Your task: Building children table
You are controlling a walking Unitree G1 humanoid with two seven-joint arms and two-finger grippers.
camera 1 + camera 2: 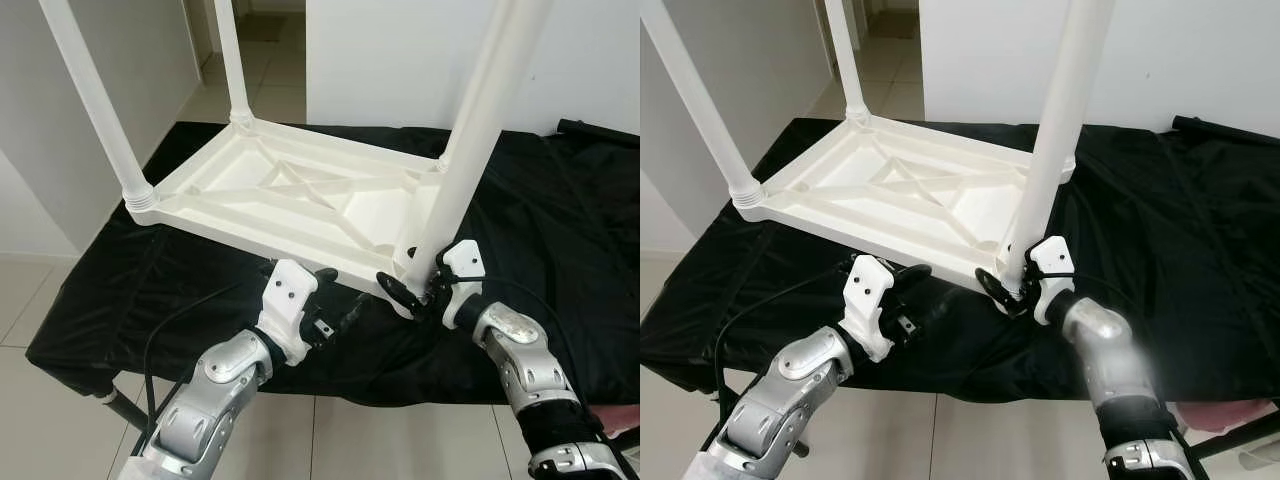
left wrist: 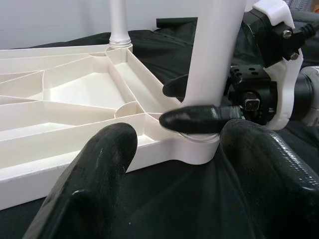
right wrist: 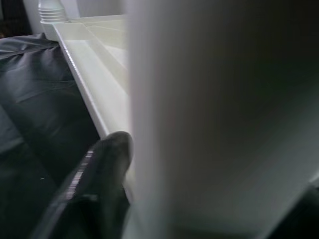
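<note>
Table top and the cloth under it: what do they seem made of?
Table top: looks like moulded white plastic, smooth and slightly glossy, with cast ribs on its upturned underside. Cloth: apparently thin black fabric, soft sheen, wrinkled and draped over the edges.

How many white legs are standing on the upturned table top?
4: one leg at the near-left corner, one leg at the far-left corner, one leg at the near-right corner, held by the right gripper. The fourth is at the far-right corner.

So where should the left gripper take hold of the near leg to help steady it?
Low on the near leg, just above its socket, from the robot's left. The shaft is round, smooth and upright, so open jaws can straddle it sideways. The right gripper already clamps the base from the right; the left gripper hangs open beside the tabletop.
</note>
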